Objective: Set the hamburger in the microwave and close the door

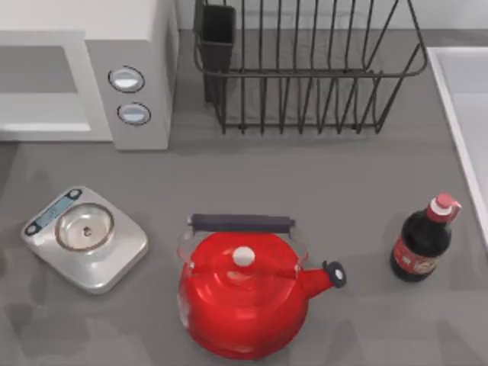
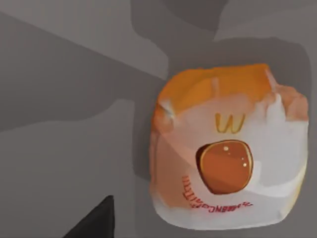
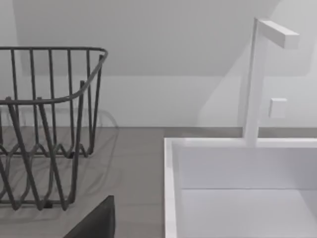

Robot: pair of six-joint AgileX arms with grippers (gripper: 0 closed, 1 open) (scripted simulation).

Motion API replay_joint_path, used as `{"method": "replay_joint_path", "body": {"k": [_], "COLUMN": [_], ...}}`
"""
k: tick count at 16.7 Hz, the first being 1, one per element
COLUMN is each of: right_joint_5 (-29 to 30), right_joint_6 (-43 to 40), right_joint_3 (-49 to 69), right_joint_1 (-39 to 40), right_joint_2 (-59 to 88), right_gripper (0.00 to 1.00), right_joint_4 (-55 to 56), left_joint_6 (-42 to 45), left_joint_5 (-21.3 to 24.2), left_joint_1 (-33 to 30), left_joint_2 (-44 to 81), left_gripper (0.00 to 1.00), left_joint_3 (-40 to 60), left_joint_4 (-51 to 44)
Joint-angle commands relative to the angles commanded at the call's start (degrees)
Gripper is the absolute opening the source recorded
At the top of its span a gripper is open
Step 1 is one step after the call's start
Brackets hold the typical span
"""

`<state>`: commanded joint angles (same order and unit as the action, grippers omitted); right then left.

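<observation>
Wrapped in pale printed paper, the hamburger [image 2: 228,153] is seen lying on the grey counter [image 2: 64,163] under the left wrist camera. At far left stands the microwave [image 1: 91,69], cavity exposed. Neither tool's opening can be told.

Microwave [image 1: 84,46], scale [image 1: 84,238], red kettle [image 1: 244,301]

Open grey table [image 1: 305,175] runs between the microwave [image 1: 137,46] and dish rack [image 1: 305,76] behind, and the scale [image 1: 85,238], red kettle [image 1: 244,293] and dark bottle [image 1: 421,244] in front. A white sink [image 1: 465,107] bounds the right edge.
</observation>
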<state>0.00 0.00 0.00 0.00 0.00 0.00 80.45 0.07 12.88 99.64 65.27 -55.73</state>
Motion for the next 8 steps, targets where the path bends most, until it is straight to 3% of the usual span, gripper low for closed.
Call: {"method": "replay_joint_path", "body": {"k": [8], "right_joint_5": [0.00], "right_joint_6": [0.00], "right_joint_3": [0.00], "right_joint_1": [0.00], "right_joint_2": [0.00], "right_gripper": [1.00], "right_joint_4": [0.00], "left_joint_6": [0.17], "left_joint_5": [0.01], "left_joint_1": [-0.09], "left_joint_2": [1.77], "left_gripper": [1.00], "left_joint_3": [-1.58], "left_joint_4": [2.13]}}
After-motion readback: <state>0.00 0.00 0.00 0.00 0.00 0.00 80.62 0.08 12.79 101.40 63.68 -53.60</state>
